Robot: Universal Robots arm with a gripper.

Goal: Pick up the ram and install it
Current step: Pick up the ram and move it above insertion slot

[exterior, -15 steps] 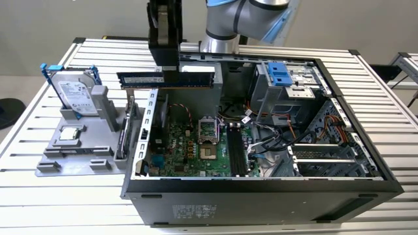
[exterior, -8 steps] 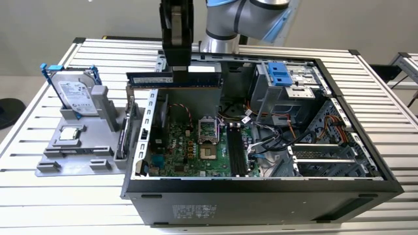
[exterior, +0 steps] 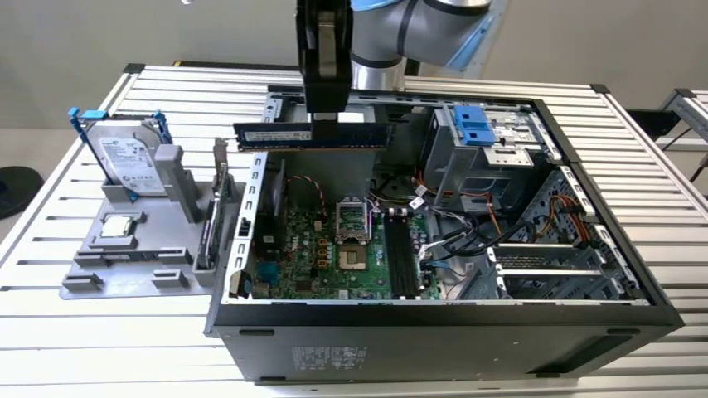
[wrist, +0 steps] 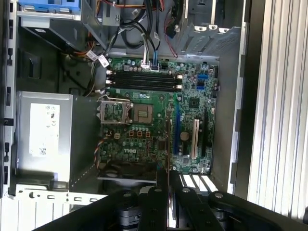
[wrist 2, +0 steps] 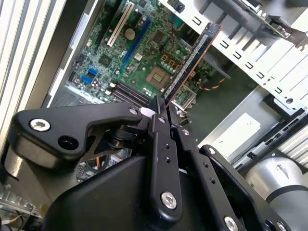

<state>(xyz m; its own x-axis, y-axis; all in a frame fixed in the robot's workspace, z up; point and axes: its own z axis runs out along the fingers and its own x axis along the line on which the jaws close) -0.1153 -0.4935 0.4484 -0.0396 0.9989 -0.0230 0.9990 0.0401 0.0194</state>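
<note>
Hovering above the open computer case (exterior: 238, 332), the ram (exterior: 277, 135) hangs level, the gripper (exterior: 328, 118) holding it with jaws clamped on its top edge. Seating it well means squaring it with the black slots (exterior: 403, 257), which it seems to cross now.

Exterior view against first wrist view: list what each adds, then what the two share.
The exterior view adds the ram seen broadside, held level above the open case. It also adds the hard drive standing in a grey fixture at the exterior view's left. The first wrist view adds a straight-down look at a white-labelled metal box beside the motherboard. Both share the claw shut on the ram, the motherboard and its black memory slots.
</note>
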